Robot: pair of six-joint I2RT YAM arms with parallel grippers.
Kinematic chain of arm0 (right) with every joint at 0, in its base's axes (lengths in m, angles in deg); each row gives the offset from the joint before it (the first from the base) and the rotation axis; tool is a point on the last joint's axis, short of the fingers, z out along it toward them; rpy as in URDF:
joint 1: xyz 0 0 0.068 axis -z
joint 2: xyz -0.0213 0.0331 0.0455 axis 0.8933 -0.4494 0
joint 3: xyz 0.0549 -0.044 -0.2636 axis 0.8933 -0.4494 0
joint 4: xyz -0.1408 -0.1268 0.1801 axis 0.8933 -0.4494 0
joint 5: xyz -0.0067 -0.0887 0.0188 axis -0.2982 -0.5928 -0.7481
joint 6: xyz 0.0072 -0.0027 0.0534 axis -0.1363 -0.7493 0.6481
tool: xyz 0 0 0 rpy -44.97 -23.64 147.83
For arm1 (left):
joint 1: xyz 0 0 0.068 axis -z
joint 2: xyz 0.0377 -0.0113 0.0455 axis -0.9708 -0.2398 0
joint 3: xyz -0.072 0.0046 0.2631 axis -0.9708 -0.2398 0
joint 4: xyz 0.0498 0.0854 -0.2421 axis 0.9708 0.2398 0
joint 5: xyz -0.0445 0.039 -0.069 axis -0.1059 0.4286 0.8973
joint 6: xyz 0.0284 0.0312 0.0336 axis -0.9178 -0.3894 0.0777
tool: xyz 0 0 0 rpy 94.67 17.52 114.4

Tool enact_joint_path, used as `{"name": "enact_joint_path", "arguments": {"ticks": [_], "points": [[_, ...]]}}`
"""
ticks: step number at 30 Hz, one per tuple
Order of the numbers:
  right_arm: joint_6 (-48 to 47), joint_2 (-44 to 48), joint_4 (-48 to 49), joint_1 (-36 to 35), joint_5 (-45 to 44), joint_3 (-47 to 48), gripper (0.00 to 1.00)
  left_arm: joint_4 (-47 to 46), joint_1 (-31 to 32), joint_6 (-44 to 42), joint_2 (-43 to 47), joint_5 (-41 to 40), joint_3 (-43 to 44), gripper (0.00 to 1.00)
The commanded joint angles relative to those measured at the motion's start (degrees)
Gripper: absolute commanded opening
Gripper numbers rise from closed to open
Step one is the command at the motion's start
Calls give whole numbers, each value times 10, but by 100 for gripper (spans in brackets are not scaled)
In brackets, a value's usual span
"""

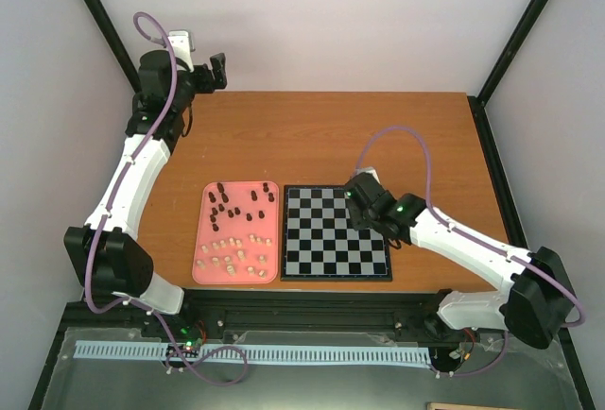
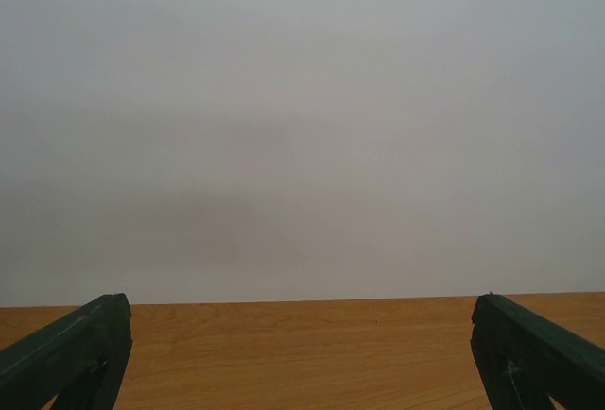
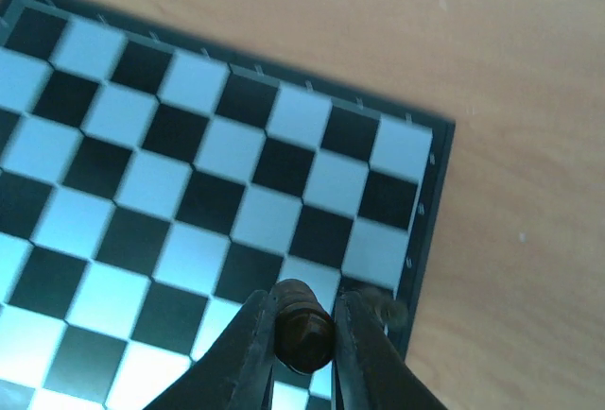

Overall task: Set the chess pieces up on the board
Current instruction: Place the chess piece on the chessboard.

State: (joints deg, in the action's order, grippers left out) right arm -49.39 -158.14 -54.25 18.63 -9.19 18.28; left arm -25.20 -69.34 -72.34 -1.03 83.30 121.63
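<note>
Right claw pinching dark piece, board on wooden table, pale walls

Table: wood-look, smooth, matt. Board: smooth w/ slight sheen. Tray: pink plastic-looking. Dark piece: glossy.

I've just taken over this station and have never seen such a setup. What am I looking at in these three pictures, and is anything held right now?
A robot's left arm and right arm are bolted at the near edge of a wooden table. The wide picture looks down from above. The other two come from a camera on each wrist. A pink tray holds dark chess pieces and pale chess pieces. Beside it lies the board, bare in the overhead view. The left gripper is open, facing the wall, holding nothing. The right gripper is shut on a dark piece at the board's edge.
</note>
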Motion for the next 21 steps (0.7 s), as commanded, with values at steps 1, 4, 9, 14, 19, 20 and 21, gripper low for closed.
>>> {"name": "enact_joint_path", "arguments": {"ticks": [1, 4, 9, 14, 19, 20, 21], "points": [[78, 22, -43, -2, -9, -38, 4, -20, 2, 2, 12, 7, 5, 100], [95, 42, -43, 1, -9, -59, 3, -19, 2, 2, 9, 7, 8, 100], [106, 64, -42, 17, 17, -85, 3, -16, 2, 2, 4, 8, 12, 100], [106, 70, -29, 41, 42, -109, 3, -16, 2, 3, 3, 9, 13, 100], [99, 68, -14, 61, 55, -121, 3, -16, 2, 2, 2, 7, 14, 100], [98, 65, -13, 64, 56, -122, 3, -16, 3, 2, 2, 7, 14, 100], [97, 64, -11, 64, 55, -123, 3, -16, 2, 2, 1, 6, 14, 100]]}}
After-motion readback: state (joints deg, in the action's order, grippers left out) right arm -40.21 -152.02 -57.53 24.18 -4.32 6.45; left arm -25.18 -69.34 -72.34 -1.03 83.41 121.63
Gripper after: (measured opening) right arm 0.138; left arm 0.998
